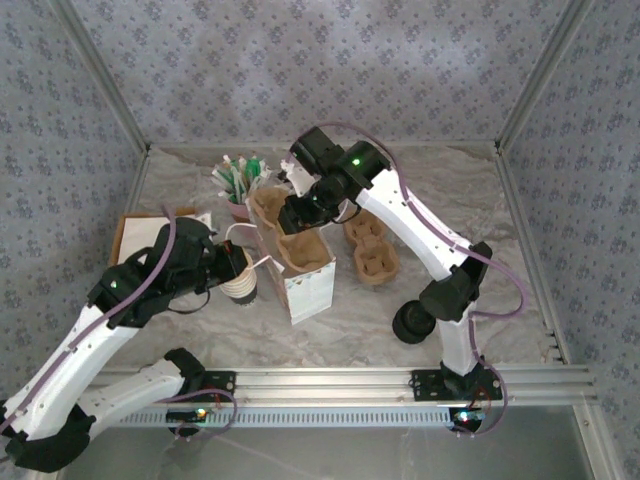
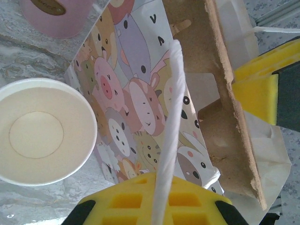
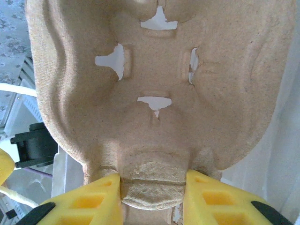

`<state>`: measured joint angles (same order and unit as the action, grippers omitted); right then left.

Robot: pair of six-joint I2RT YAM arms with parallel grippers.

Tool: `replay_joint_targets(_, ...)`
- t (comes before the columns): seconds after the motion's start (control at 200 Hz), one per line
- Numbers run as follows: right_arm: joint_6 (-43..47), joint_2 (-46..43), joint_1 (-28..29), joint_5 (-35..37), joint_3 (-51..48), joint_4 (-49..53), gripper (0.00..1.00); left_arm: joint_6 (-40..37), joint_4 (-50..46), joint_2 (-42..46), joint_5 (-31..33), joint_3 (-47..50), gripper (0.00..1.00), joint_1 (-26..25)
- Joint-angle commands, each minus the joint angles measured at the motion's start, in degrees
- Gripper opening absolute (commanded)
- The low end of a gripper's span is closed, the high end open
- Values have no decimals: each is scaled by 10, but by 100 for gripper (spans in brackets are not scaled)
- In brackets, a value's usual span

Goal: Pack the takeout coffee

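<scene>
White arms with black joints, purple cables, green lights, yellow ribbed fingers.

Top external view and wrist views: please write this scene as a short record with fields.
left pincer: shut on the white cord handle of the cartoon-animal paper bag
right pincer: gripping a brown moulded-pulp cup carrier, partly inside the bag
nested white paper cups: upright on the marble table, left of the bag
pink paper cup of green-and-white sticks: behind the bag

the grey marbled tabletop bears an upright cartoon-animal paper bag, a stack of white paper cups just left, a pink cup of green-and-white sticks behind, brown moulded-pulp cup trays right, a flat cardboard box far left.
</scene>
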<state>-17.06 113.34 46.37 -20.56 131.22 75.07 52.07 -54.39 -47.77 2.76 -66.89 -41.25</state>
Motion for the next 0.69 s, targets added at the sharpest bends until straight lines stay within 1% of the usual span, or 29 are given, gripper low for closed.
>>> replay_joint_targets(0.0,10,12,4,25,20,27,34,-5,7,0,-7,1,6,4)
replay_joint_targets(0.44,18,23,28,76,39,63,33,-6,11,-7,-9,0,5,4)
replay_joint_targets(0.69,16,52,47,146,80,106,33,-7,14,-9,-11,2,5,5)
